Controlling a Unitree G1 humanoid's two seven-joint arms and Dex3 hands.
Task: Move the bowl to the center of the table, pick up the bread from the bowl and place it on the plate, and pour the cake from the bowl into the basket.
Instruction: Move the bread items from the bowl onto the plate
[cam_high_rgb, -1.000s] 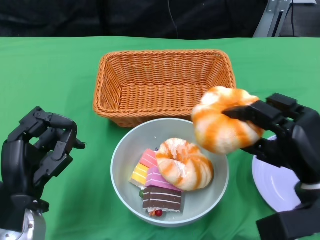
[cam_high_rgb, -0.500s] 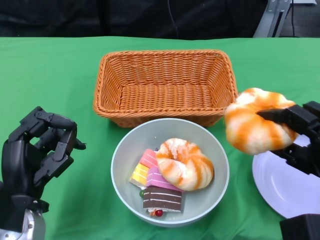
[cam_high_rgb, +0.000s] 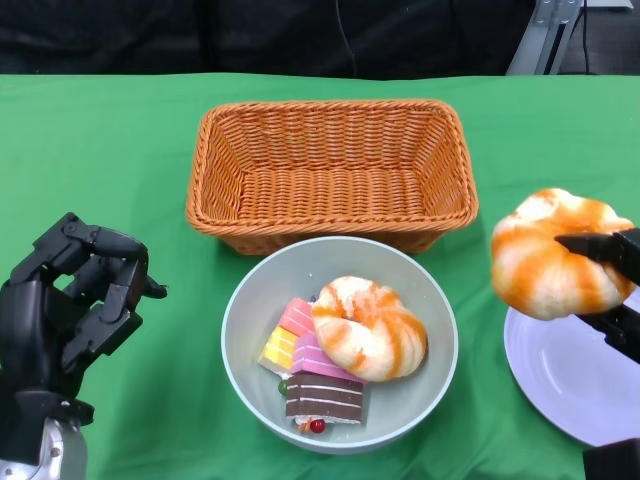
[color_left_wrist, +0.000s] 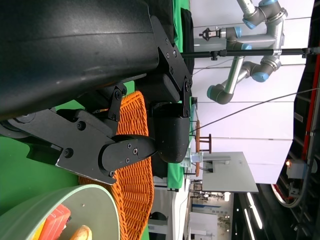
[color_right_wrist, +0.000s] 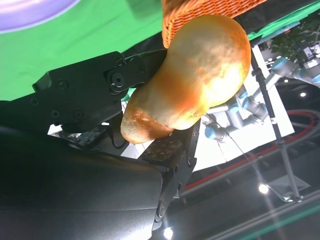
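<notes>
My right hand (cam_high_rgb: 618, 290) grips an orange-and-white bread roll (cam_high_rgb: 558, 253) in the air above the far left rim of the white plate (cam_high_rgb: 575, 375). In the right wrist view the roll (color_right_wrist: 200, 70) sits between black fingers (color_right_wrist: 90, 90). The grey-green bowl (cam_high_rgb: 245, 310) stands in front of the wicker basket (cam_high_rgb: 330, 165) and holds a second bread roll (cam_high_rgb: 368, 328) and layered cake pieces (cam_high_rgb: 308, 365). My left hand (cam_high_rgb: 65, 320) hovers left of the bowl with curled fingers holding nothing. In the left wrist view its fingers (color_left_wrist: 125, 150) are near the bowl rim (color_left_wrist: 65, 200).
The green tablecloth (cam_high_rgb: 100, 150) covers the whole table. The basket is empty. A dark backdrop runs along the far edge. The plate is partly cut off at the picture's right edge.
My right hand has carried the bread roll rightward from above the bowl's right rim to above the plate's edge. The left hand has barely moved.
</notes>
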